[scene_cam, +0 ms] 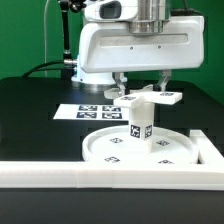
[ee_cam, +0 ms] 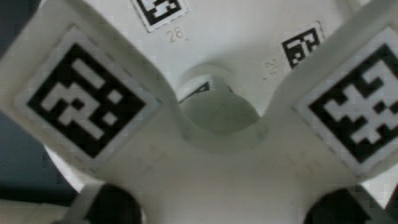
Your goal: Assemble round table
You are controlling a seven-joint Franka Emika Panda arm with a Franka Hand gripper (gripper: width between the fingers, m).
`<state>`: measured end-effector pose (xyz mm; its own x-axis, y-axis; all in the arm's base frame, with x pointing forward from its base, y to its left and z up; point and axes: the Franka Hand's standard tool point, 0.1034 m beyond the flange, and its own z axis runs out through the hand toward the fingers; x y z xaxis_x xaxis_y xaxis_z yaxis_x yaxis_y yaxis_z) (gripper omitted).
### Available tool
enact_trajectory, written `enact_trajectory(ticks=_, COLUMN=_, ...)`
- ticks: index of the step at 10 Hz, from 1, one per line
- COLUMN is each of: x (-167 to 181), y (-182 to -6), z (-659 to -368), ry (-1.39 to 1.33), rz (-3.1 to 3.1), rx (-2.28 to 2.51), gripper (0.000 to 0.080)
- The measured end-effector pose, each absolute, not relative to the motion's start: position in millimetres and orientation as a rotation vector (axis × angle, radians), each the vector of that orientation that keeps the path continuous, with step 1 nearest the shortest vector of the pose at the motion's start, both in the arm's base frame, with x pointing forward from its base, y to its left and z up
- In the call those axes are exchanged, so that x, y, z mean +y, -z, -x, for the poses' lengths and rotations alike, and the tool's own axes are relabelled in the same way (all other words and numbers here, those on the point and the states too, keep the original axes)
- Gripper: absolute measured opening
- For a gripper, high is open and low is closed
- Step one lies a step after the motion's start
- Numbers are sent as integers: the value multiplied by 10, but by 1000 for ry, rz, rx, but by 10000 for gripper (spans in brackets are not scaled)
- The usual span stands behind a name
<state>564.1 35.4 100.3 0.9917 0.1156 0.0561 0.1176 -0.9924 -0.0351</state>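
**Op:** I've got the white plastic cross-shaped base with the tag squares [scene_cam: 150, 98] held over the short white cylindrical leg [scene_cam: 139, 128]. The leg stands upright in the large white rimmed round disc [scene_cam: 105, 147], which sits on the black counter [scene_cam: 30, 110] against the long white rail [scene_cam: 60, 172].

**Eng:** End effector state?

**Op:** End effector [scene_cam: 142, 88] looks clamped on the cross-shaped base — its fingers come down either side of the hub. The wrist view shows dark fingertips [ee_cam: 111, 204] at the frame edge, but the contact itself is hidden, so that's a judgement.

**Eng:** Alignment?

**Op:** In the wrist view the leg below the cross-shaped base [ee_cam: 217, 105] shows between two tagged arms. I can't tell whether the base is touching the leg top or just above it.

**Eng:** So how do you seat it?

**Op:** I'd keep the base level, centre the socket on the leg axis, then go straight down slowly — twisting only once it bites. Side load could tip the leg. The marker board [scene_cam: 95, 111] behind stays clear of all this.
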Motion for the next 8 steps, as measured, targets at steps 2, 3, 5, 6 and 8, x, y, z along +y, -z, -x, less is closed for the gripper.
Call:
enact_trajectory(ticks=2, x=354, y=-1005, z=-5643, ry=92, rz=3092, rx=92, gripper=446)
enact_trajectory(ticks=3, x=352, y=-1006, z=-5643, ry=89, rz=3082, rx=200, gripper=446)
enact_trajectory(ticks=5, x=350, y=-1005, z=-5642, ry=83, rz=3061, rx=377, gripper=446)
enact_trajectory(ticks=6, x=348, y=-1004, z=-5641, ry=79, rz=3043, rx=485, gripper=446)
enact_trajectory(ticks=8, x=352, y=-1003, z=-5639, ry=65, rz=2969, rx=771, gripper=446)
